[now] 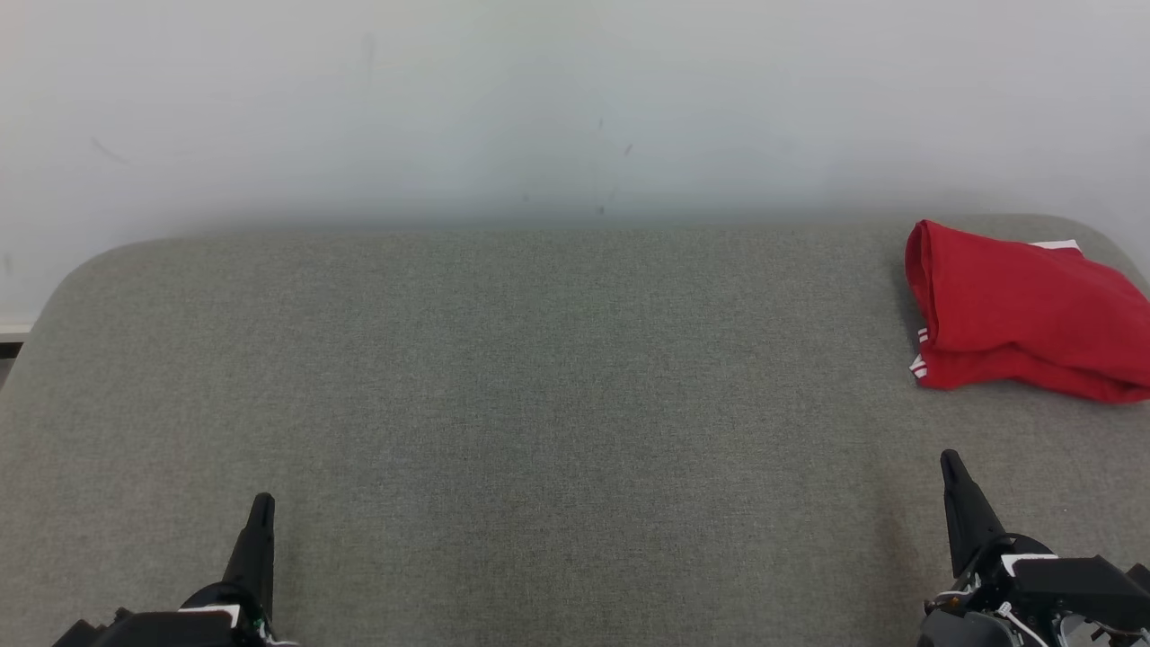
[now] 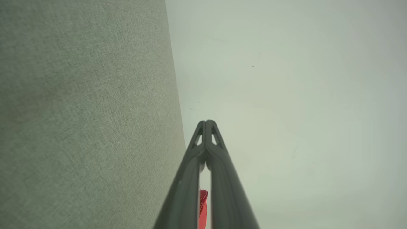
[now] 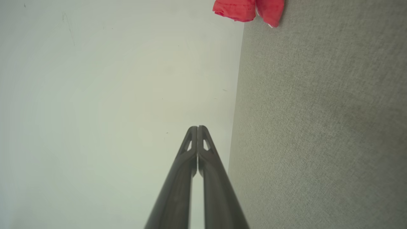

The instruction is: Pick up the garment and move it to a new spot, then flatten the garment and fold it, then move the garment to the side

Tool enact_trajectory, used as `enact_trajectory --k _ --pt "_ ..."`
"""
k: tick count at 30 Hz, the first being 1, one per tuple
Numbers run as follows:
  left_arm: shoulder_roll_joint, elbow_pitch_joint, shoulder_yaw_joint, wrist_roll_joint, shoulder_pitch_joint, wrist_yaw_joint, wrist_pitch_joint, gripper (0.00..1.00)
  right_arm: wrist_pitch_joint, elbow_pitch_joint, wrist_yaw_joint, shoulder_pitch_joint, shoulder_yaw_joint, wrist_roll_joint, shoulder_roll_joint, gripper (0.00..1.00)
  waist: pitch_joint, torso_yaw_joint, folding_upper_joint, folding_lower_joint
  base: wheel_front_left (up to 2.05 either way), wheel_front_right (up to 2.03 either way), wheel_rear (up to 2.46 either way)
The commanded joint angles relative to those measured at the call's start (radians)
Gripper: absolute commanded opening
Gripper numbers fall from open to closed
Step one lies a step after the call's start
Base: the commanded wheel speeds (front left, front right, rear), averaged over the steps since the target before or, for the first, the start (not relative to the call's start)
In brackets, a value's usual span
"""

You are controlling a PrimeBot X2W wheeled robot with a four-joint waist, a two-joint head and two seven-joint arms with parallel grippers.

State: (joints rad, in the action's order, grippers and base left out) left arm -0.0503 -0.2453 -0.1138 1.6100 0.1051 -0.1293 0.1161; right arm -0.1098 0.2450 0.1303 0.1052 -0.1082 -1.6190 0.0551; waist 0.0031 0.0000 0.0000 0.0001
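Red cloth garment [image 1: 1024,314], apparently folded, lies at the far right edge of the grey fabric-covered table [image 1: 539,404]. Left gripper [image 1: 261,505] and right gripper [image 1: 952,463] are empty, fingers pressed together. The set-aside step is probably complete; any correction calls for the right arm.

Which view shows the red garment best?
Head view: the red garment lies folded at the far right, nearly whole. Right wrist view catches one end at its top edge; left wrist view, a sliver between the fingers.
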Motion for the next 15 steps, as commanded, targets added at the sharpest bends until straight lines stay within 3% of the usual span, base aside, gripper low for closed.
enact_trajectory --k 1,15 --pt "0.001 0.000 -0.002 0.005 0.008 -0.003 0.000 0.00 -0.002 0.001 0.001 0.007 -0.002 0.004 -0.001 0.00 0.000 0.000 0.0000 -0.0001 0.00 0.00 0.00" --pt "0.001 0.000 -0.002 0.006 0.008 -0.003 0.000 0.00 -0.004 0.001 0.001 0.007 -0.003 0.006 -0.002 0.00 0.000 0.000 0.0000 -0.0001 0.00 0.00 0.00"
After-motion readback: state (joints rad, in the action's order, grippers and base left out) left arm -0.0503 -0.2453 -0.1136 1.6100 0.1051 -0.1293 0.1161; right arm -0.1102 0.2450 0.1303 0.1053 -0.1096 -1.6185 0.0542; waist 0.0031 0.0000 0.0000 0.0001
